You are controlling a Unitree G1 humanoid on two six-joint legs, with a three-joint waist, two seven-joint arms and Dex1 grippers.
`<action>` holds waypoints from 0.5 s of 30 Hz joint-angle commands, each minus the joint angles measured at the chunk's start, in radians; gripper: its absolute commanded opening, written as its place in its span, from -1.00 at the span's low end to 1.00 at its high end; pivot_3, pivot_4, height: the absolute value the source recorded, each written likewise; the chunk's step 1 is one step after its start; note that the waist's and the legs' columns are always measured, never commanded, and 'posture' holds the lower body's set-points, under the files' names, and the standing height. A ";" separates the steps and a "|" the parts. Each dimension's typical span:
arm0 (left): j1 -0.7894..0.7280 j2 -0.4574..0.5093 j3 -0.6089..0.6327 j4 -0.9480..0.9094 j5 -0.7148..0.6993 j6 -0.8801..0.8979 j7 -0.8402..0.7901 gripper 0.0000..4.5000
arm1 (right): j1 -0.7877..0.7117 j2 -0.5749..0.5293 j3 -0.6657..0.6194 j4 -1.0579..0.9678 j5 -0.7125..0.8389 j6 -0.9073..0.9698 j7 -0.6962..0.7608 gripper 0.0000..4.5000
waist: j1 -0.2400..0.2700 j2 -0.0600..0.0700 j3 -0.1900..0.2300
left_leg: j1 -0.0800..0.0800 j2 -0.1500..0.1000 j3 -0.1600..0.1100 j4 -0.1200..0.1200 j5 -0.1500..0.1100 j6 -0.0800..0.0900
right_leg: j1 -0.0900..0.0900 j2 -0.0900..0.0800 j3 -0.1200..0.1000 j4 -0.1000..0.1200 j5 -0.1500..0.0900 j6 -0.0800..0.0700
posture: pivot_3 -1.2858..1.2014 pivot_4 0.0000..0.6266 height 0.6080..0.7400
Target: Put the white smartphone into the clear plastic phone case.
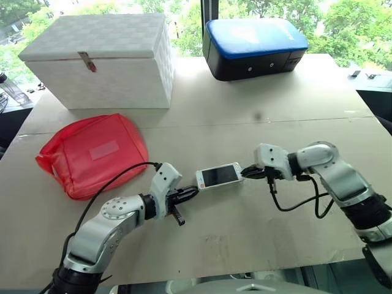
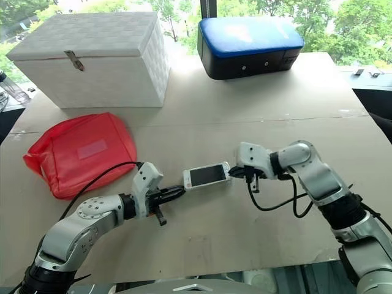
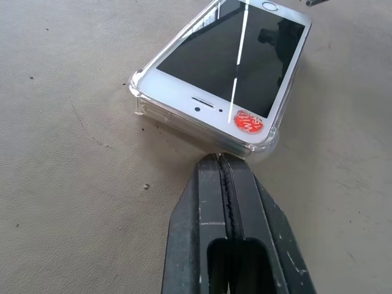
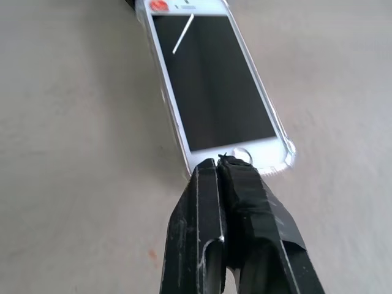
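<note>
Clear plastic phone case [image 3: 266, 142], visible mostly as glinting edges, surrounds the white smartphone [image 1: 219, 176] lying between my clenched left gripper [image 1: 191, 194] and clenched right gripper [image 1: 246, 172] on the counter [image 1: 257, 104].

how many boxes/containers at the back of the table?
2. The white woven box with a latch sits at the table's far left, behind the red fabric pouch. The black case with a blue padded lid sits at the far centre-right. None seem hidden.
</note>
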 commanded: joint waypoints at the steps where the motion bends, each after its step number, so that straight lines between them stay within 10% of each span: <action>1: 0.004 -0.011 -0.031 0.015 0.015 0.009 0.007 -1.00 | -0.020 -0.016 -0.001 0.005 -0.027 -0.019 -0.005 -0.99 | 0.000 0.000 0.000 | 0.000 0.000 0.000 0.000 0.000 0.000 | 0.000 0.000 0.000 0.000 0.000 0.000 | 0.03 -0.52 1.00; 15: -0.008 -0.021 -0.029 0.011 0.020 0.014 0.009 -1.00 | -0.045 0.059 0.062 0.033 -0.038 -0.031 0.010 -0.99 | 0.008 0.000 0.000 | 0.000 0.000 0.000 0.001 0.000 0.000 | 0.000 0.000 0.000 0.000 0.000 0.000 | 0.03 -0.52 1.00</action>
